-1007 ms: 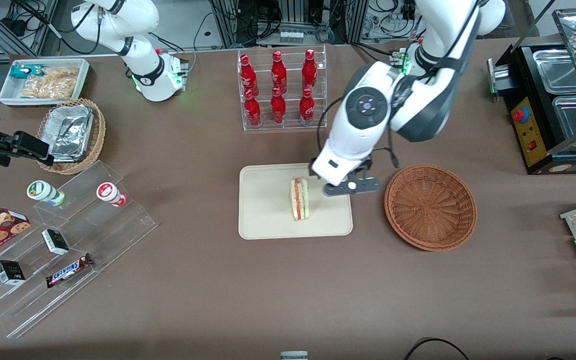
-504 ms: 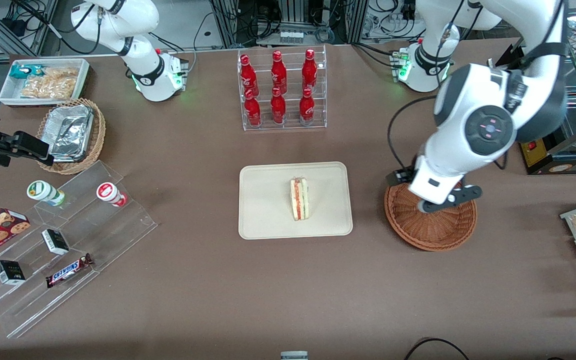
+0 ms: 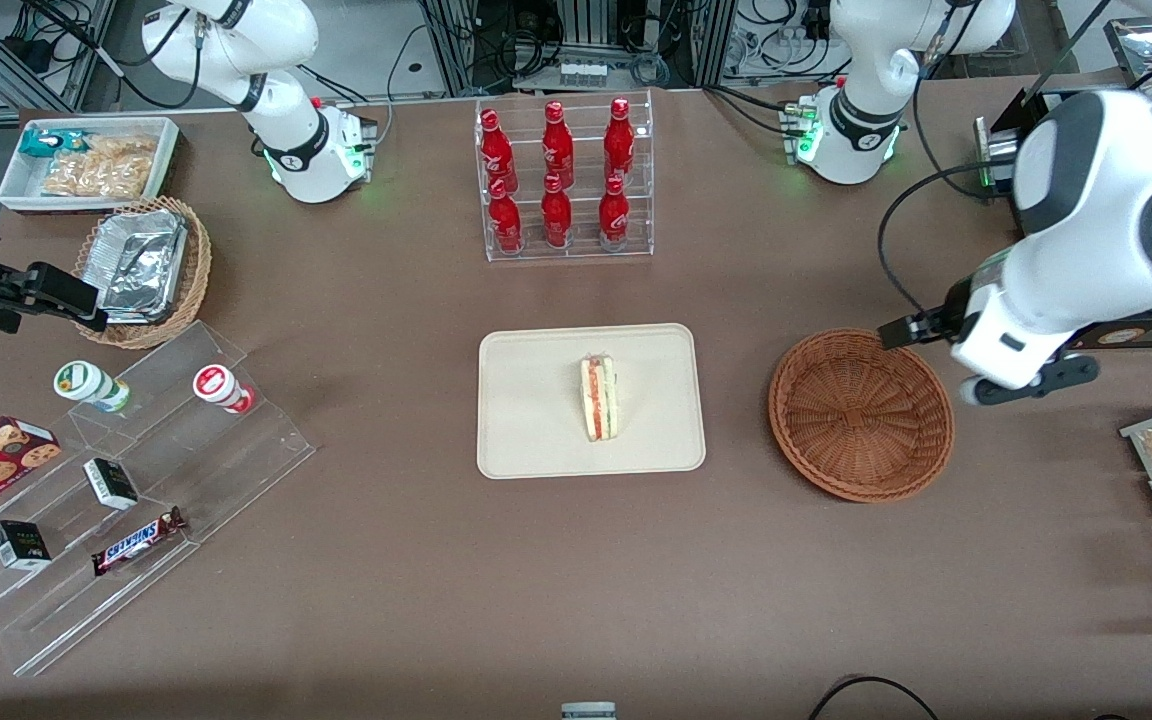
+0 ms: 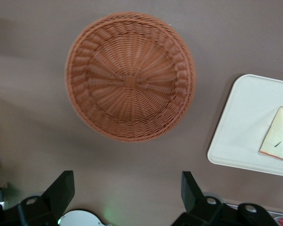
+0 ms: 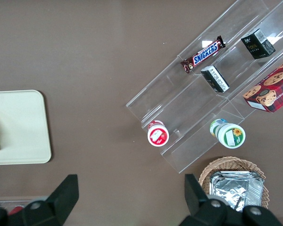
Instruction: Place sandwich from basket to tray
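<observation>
Pale sandwich [image 3: 599, 398] wedge, hand [image 4: 127, 194] open.

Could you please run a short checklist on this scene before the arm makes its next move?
1. Sandwich lies on the tray: ok.
2. Basket holds nothing: ok.
3. Gripper open and carrying nothing: ok.
4. Gripper hangs above the table beside the basket, toward the working arm's end, away from the tray: ok.
5. Sandwich sits inside the tray's rim, not overhanging: ok.
</observation>
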{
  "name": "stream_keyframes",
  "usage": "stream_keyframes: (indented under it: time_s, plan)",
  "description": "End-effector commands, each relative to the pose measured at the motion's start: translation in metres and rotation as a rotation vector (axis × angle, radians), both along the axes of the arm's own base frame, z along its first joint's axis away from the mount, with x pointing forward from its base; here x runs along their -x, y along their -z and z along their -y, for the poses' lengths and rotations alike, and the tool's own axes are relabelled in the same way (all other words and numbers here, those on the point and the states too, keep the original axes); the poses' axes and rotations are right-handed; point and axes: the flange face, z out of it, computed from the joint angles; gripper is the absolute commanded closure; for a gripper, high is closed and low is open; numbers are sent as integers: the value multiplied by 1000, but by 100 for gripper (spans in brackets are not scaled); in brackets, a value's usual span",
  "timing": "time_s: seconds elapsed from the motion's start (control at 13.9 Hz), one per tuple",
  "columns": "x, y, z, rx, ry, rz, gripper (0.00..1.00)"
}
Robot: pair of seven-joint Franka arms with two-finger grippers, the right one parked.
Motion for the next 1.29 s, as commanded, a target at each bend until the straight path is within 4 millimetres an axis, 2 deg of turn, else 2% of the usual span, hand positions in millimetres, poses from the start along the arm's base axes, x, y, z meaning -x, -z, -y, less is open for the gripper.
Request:
stream_keyframes:
  time_s: [0.0,0.29,0.43,0.58,0.72,0.94,1.22]
  plan:
    - [27,-25,-25,-6,4,33,0]
    - [38,-53,-47,-30,-11,71,0]
    - [47,-70,-51,-24,31,90,0]
    - [58,-87,-65,-6,110,81,0]
    - [58,-95,-76,9,145,98,0]
    - [62,-107,-71,-10,164,124,0]
    - [62,-107,-72,-37,168,128,0]
